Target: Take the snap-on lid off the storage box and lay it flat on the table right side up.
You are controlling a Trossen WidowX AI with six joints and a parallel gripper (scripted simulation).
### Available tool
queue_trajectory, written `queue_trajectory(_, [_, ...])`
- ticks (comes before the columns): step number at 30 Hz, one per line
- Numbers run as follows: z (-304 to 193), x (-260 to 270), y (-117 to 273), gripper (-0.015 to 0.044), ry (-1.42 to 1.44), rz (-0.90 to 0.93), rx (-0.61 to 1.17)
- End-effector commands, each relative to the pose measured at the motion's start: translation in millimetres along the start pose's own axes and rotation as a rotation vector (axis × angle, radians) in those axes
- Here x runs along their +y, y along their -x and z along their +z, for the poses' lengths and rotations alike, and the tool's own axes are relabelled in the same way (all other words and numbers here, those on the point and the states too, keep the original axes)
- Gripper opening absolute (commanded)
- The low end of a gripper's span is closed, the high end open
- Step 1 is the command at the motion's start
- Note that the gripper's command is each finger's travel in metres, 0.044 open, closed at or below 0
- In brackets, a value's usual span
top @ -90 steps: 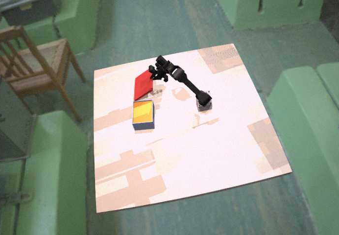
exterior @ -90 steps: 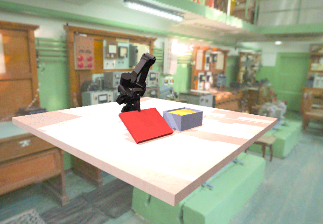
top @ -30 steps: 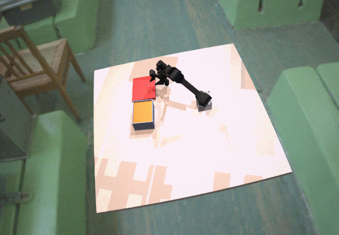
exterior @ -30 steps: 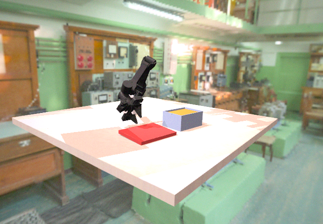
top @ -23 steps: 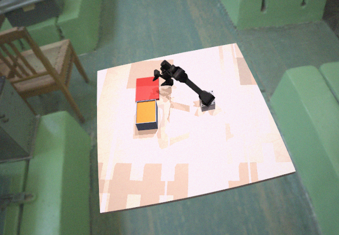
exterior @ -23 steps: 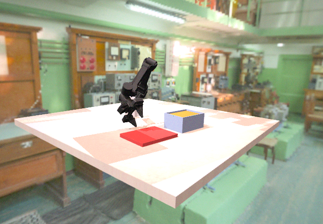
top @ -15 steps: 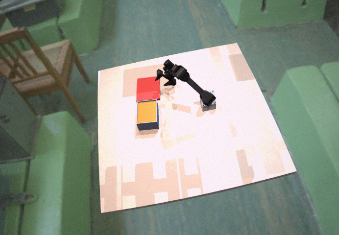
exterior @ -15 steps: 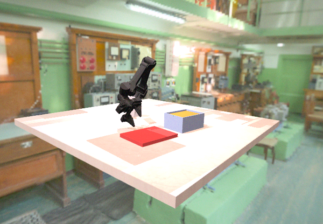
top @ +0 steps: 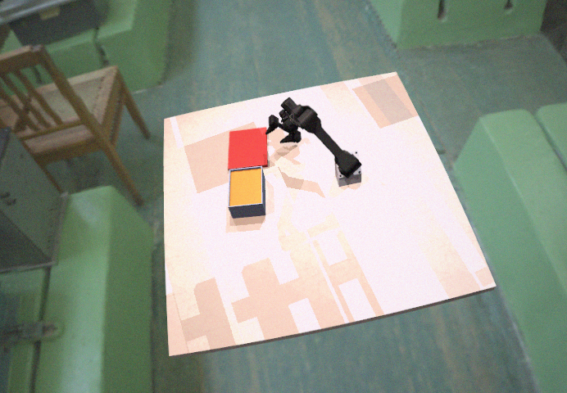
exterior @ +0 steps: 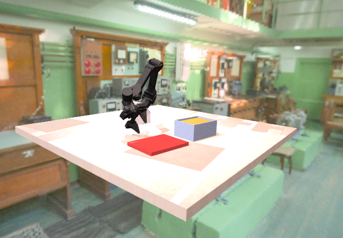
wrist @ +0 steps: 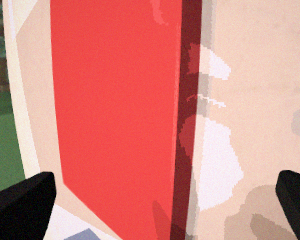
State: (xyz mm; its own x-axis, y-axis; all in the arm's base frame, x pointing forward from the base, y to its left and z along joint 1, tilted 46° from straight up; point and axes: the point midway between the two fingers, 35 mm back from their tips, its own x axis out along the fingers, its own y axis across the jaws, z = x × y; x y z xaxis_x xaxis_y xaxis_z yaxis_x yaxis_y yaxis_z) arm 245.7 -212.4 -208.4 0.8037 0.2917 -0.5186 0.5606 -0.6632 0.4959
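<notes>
Both fingers of the end effector (exterior: 132,123) are spread wide and empty above the red lid (exterior: 157,144) lying flat on the bench (exterior: 98,165) beside the open box (exterior: 195,128), so I'd lift straight clear

Elec workshop: instrument panels (exterior: 121,60), wood benches (exterior: 23,173)

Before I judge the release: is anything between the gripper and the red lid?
No. The open gripper hangs just off the lid's edge, holding nothing; the exterior view shows only bare table under it.
</notes>
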Motion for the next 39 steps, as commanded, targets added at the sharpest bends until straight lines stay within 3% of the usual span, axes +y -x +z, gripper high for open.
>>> queue_trajectory(1, [-0.8,-6.0,7.8,0.0440,0.001,0.002,0.003])
queue_trajectory(39, [1.6,28.5,67.0,0.0440,0.002,0.001,0.000])
